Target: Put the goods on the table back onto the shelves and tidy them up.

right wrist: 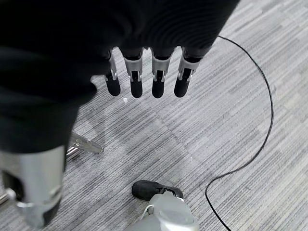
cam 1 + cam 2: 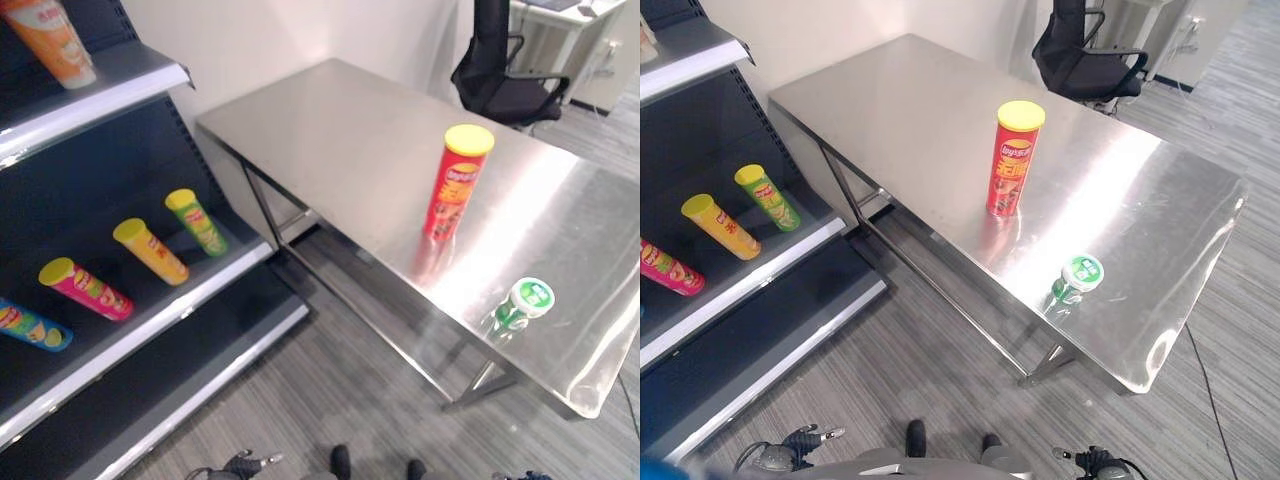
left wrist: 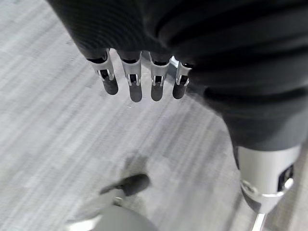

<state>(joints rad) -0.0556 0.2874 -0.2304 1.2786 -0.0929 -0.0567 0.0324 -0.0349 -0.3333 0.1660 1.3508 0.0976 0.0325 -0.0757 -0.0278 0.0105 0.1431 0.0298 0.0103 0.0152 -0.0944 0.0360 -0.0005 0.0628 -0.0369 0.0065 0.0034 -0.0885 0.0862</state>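
A tall red can with a yellow lid [image 2: 458,185] stands upright on the steel table [image 2: 330,140], towards its right half. Nearer the front edge, a small green and white bottle [image 2: 523,303] stands upright. On the dark shelf unit [image 2: 200,290] to the left, green [image 2: 197,222], yellow [image 2: 150,250], pink [image 2: 85,288] and blue [image 2: 33,327] cans lie side by side on the middle board. An orange can [image 2: 50,40] sits on the board above. My left hand [image 3: 133,82] and right hand [image 1: 136,79] hang low over the carpet, fingers straight, holding nothing, far from the table.
A black office chair [image 2: 505,70] stands behind the table's far right corner. Grey carpet runs between the shelf unit and the table, forming an aisle. The table's metal legs and crossbar [image 2: 300,215] stand close to the shelf's right end.
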